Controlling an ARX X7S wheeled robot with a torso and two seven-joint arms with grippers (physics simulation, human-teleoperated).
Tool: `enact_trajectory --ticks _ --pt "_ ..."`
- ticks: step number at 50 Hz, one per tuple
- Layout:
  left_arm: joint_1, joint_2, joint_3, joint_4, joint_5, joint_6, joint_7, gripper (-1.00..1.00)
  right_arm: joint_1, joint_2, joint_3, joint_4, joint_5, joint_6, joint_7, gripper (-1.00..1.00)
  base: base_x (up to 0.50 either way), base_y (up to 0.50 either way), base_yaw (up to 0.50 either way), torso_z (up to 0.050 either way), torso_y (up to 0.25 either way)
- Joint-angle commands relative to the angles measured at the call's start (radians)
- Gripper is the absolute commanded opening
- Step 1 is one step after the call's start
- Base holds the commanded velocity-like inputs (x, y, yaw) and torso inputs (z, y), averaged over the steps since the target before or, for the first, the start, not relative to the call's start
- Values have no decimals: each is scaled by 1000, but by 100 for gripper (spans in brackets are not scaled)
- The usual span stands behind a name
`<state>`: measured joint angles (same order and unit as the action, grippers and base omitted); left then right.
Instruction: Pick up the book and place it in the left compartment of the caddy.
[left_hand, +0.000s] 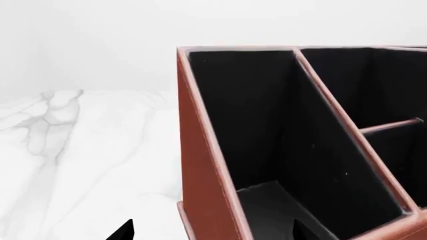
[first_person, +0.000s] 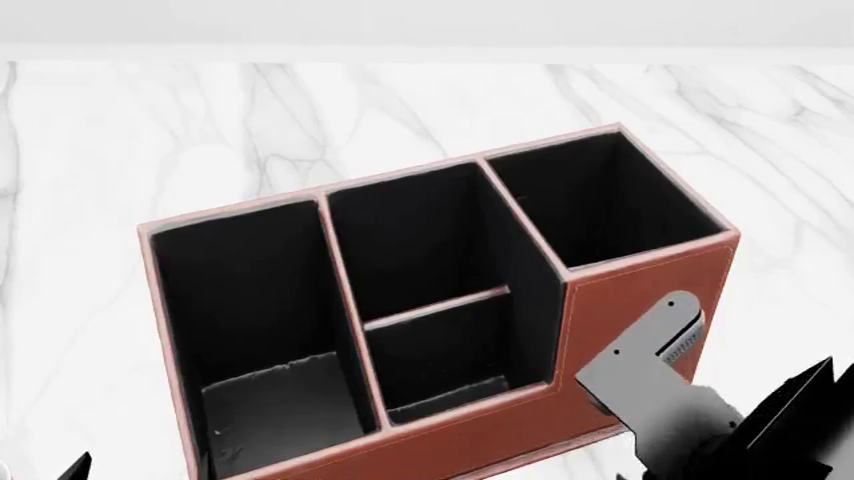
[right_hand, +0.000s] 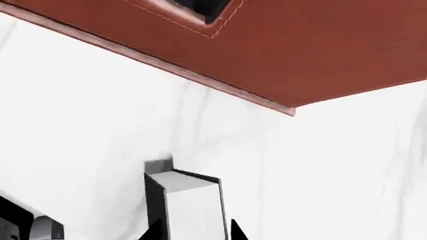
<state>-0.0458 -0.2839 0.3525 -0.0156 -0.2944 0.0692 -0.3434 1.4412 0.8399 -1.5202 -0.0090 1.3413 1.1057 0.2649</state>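
1. The head view looks steeply down from above the caddy (first_person: 641, 300), on its stepped-wall side, close enough that the caddy fills most of the picture, with marble table (first_person: 120, 130) around it.
2. The left wrist view sits just outside and above the caddy's (left_hand: 200, 165) left end, very near, looking into the left compartment (left_hand: 267, 140) and across the table (left_hand: 80, 150) beside it.
3. The right wrist view is low, near the table (right_hand: 100, 110), facing the caddy's (right_hand: 320, 50) outer wall and bottom edge, with the book (right_hand: 193, 205) close before the lens.
4. All three views share the caddy and table; head and left wrist both see the left compartment (first_person: 254, 320).
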Motion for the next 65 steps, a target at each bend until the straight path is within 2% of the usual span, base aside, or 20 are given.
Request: enact_trajectory --ticks 1,8,14,29,39,53,65 --pt "-1 -2 3 -1 -1 3 -3 100 -34 -1 73 5 119 -63 1 -100 0 0 0 0 0" --pt "-1 -3 4 -1 -2 4 -5 100 -30 8 91 -17 117 -92 -2 -100 0 0 0 0 0" --pt "-3 -4 6 -3 -3 5 -7 100 -21 -3 136 60 263 -64 119 -100 0 0 0 0 0" --pt "-4 -7 7 -1 -9 3 -11 100 52 16 182 35 398 -16 242 -100 0 0 0 0 0" --pt "-7 -8 8 0 -14 1 -14 100 205 32 219 -14 599 77 401 -100 0 0 0 0 1" --pt "-12 -9 12 -10 -14 2 -16 100 397 -17 206 30 807 163 545 -100 0 0 0 0 1" --pt "-13 -11 15 -11 -17 1 -18 100 471 -64 208 81 848 174 557 -100 0 0 0 0 1"
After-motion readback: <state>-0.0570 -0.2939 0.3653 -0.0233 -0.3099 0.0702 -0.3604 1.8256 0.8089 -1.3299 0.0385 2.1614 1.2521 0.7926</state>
